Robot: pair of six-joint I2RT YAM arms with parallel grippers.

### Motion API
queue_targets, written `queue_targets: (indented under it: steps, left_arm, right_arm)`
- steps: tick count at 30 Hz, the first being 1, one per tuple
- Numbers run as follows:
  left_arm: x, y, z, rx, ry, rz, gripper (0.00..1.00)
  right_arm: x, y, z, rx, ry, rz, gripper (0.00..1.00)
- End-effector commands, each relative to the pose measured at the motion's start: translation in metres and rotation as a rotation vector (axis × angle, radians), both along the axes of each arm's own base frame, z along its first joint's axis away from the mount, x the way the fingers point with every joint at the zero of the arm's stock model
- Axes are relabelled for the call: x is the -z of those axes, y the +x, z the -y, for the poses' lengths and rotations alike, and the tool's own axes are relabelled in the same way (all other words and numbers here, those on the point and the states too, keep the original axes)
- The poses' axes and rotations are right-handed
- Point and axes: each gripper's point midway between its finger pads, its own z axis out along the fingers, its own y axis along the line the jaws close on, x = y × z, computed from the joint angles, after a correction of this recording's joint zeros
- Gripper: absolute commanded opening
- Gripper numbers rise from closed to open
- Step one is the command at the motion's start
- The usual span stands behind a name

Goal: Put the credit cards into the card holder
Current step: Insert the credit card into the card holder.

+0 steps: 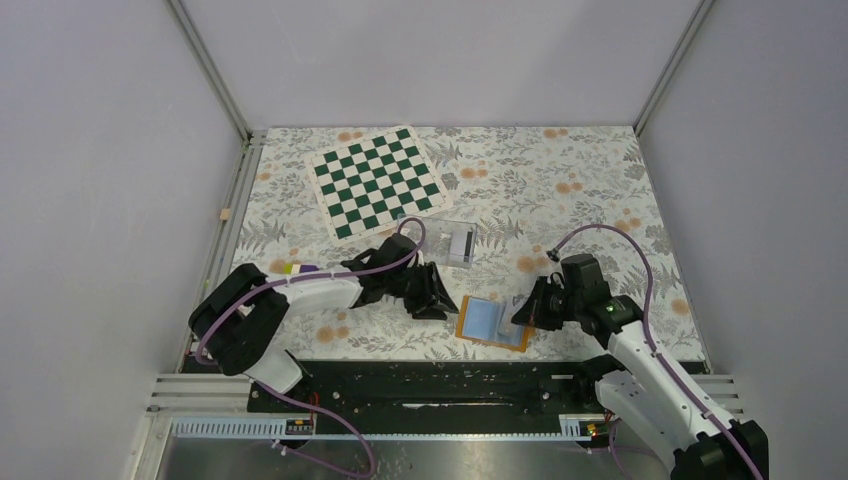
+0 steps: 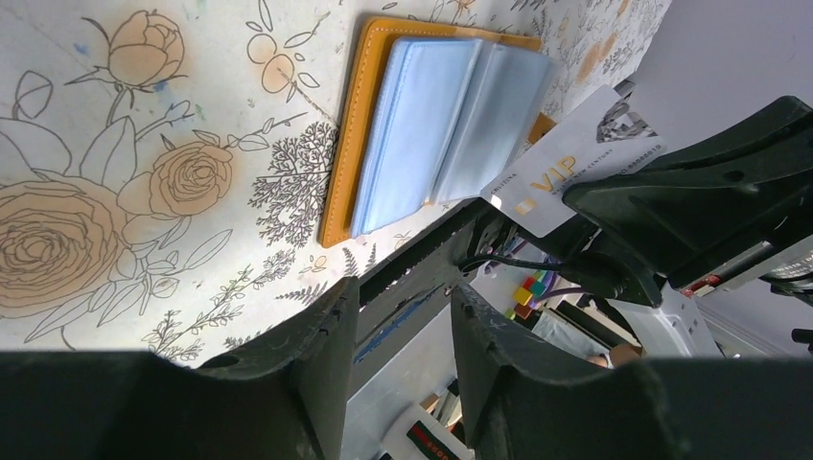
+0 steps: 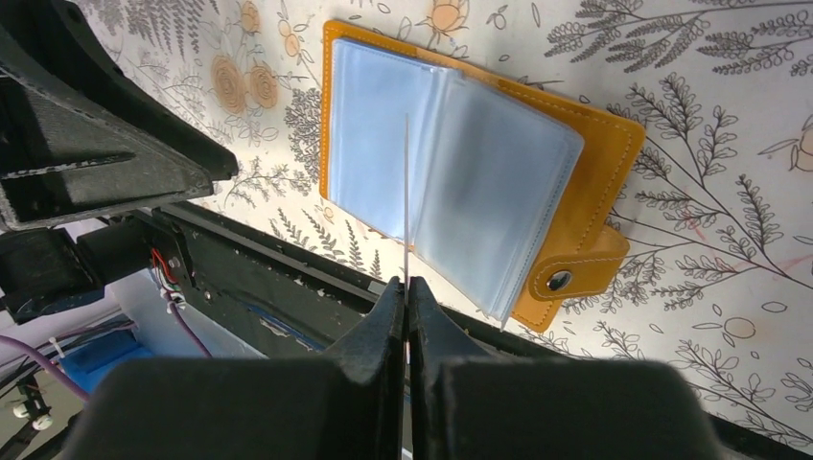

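Card (image 2: 561, 177) pinched edge-on in right gripper (image 3: 406, 286), over open card holder (image 1: 494, 322); left gripper (image 2: 405, 292) just left of it, jaws apart, empty.

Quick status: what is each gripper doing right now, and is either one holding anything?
Left gripper: open, nothing between the fingers.
Right gripper: shut on the white VIP card, by the open card holder.

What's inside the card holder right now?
Only light-blue sleeves show in the open card holder, with no card seated. The right claw holds a card edge-on over them. Whatever lies under the top sleeves is covered.
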Motion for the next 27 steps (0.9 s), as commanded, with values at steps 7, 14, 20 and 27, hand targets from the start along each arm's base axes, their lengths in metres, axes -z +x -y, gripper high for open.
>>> queue_targets:
  steps: [7,14,20,27]
  left_arm:
    - [0.003,0.008,0.007,-0.014,-0.018,0.033,0.38]
    - [0.014,0.006,0.007,0.002,0.004,0.018,0.35]
    - [0.024,0.003,0.012,0.029,0.020,0.000,0.32]
    - [0.037,0.003,0.014,0.033,0.057,-0.017,0.25]
  right_arm:
    - [0.015,0.004,0.009,0.032,-0.044,-0.044,0.00]
    - [0.017,0.013,0.005,0.029,-0.031,-0.052,0.00]
    - [0.019,0.024,-0.007,0.019,0.031,-0.041,0.00]
    - [0.024,0.032,-0.015,0.029,0.073,-0.058,0.00]
